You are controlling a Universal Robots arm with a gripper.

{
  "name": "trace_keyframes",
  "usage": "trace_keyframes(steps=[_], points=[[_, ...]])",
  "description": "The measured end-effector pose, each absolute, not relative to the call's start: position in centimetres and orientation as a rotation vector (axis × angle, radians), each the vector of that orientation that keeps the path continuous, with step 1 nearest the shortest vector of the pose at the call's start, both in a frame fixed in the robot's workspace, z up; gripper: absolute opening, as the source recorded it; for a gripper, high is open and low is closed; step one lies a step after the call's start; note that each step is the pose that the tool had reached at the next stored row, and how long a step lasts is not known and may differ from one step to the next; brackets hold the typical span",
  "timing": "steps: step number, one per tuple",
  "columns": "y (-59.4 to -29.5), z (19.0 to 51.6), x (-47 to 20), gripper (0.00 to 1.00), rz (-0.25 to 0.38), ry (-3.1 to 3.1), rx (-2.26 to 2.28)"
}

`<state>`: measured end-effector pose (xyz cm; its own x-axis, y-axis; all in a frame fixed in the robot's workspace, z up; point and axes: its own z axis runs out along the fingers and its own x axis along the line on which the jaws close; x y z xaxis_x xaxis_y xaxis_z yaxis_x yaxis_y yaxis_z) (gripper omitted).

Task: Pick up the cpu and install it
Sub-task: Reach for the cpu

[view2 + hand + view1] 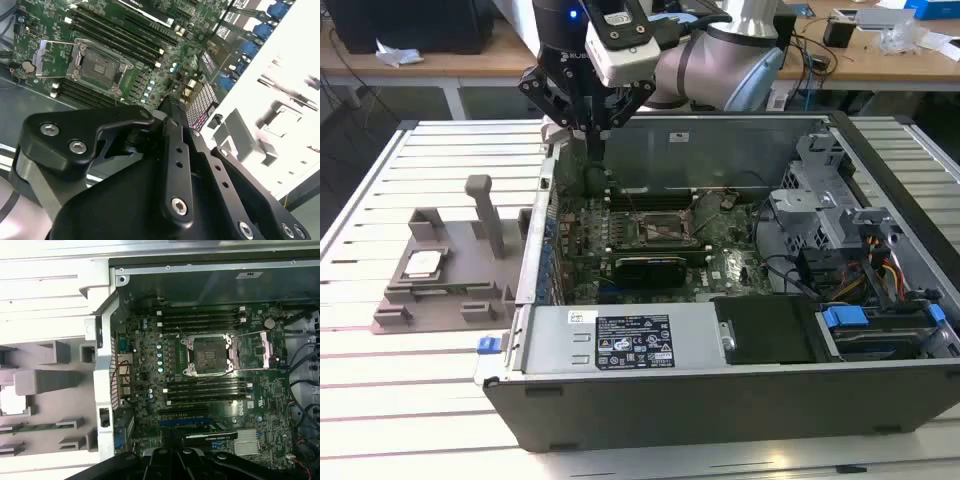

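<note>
The cpu [423,264] is a small silver-white square lying flat in a recess of the grey moulded tray [440,290], to the exterior view's left of the open computer case. In the first wrist view the cpu [11,401] is a bright patch in the tray. The socket [665,229] on the green motherboard is bare, with its metal frame [255,347] flipped open beside the socket [207,354]. My gripper [597,150] hangs above the inside of the open case, pointing down. Its fingers are shut with nothing between them, and they meet at a point in the second wrist view [171,102].
The case [740,400] lies on its side on a slatted white table [410,400]. It holds memory slots [202,320], a graphics card [650,268], a grey power supply [620,340] and drive cages with cables [860,250]. An upright post [485,215] rises from the tray.
</note>
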<state>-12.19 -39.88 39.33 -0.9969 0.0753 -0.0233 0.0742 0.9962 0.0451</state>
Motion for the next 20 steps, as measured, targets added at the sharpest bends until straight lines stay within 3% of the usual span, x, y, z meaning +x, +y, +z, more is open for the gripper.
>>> trace_keyframes(steps=[20], points=[[-39.9,39.3,-18.2,0.11,0.068,3.114,0.117]])
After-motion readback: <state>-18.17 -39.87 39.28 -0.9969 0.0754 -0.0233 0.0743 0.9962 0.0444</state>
